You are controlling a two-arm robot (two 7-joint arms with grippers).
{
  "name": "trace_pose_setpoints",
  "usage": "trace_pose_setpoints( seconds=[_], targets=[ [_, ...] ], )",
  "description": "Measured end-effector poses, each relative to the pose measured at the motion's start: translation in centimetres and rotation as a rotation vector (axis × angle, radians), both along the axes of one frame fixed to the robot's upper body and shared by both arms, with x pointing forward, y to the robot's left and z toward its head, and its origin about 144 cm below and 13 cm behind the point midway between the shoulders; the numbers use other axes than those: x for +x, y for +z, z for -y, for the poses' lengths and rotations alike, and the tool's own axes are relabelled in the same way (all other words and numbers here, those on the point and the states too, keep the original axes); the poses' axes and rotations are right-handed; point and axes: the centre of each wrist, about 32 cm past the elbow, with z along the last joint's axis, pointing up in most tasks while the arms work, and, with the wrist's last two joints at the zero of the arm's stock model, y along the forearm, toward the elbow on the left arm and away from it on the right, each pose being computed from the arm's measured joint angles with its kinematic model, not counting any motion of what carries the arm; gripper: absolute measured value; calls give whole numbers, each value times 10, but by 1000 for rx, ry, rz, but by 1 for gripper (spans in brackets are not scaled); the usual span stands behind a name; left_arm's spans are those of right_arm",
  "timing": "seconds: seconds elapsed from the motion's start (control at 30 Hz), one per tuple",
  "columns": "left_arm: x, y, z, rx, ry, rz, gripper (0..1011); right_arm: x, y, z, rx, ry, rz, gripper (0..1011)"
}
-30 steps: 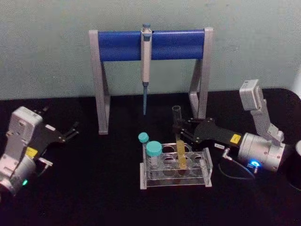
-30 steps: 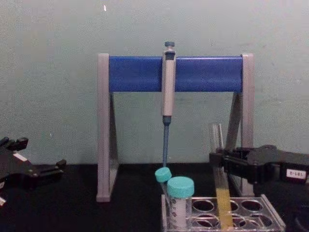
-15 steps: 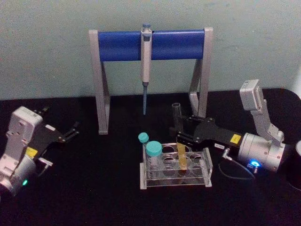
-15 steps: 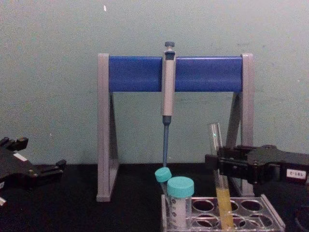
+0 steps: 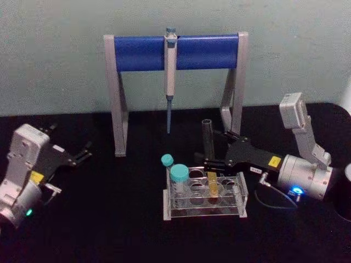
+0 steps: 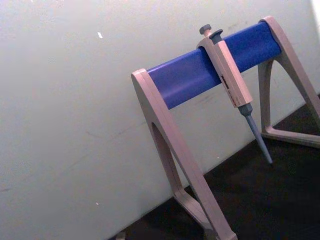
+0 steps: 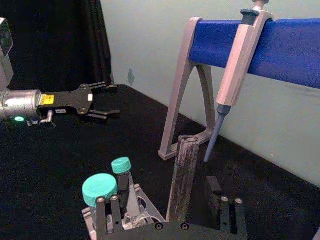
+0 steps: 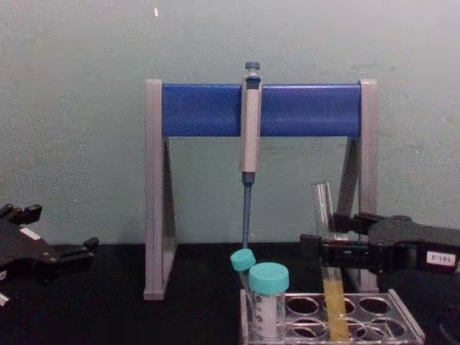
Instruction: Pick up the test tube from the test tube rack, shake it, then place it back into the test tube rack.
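Observation:
The test tube (image 5: 208, 143) is a long clear glass tube with yellow liquid at its bottom. It stands upright in a middle hole of the clear test tube rack (image 5: 203, 211), also seen from the side as test tube (image 8: 327, 237) in rack (image 8: 406, 323). My right gripper (image 5: 218, 148) is open around the tube's upper half, one finger on each side and apart from the glass. In the right wrist view the tube (image 7: 182, 175) rises between the spread fingers (image 7: 106, 212). My left gripper (image 5: 83, 152) is parked open at the far left of the table.
Two teal-capped tubes (image 5: 179, 174) stand in the rack's left end. Behind the rack is the grey-and-blue pipette stand (image 5: 174, 52) with a grey pipette (image 5: 170, 76) hanging tip down. A dark object (image 5: 346, 192) sits at the right edge.
The right gripper opened its fingers and let go of the test tube. The left arm has not moved.

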Motion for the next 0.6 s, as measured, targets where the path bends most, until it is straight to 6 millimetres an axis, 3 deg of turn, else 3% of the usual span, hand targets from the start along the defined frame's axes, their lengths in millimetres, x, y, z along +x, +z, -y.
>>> trace_pose_setpoints(
  seconds=[0.07, 0.43, 0.6],
  targets=[
    [0, 0, 0, 0, 0, 0, 1001, 0, 0, 0, 0, 0, 0, 1000],
    [0, 0, 0, 0, 0, 0, 1001, -4, 4, 2, 6, -20, 25, 1000],
    [0, 0, 0, 0, 0, 0, 1001, -17, 14, 9, 32, -87, 91, 1000]
  ],
)
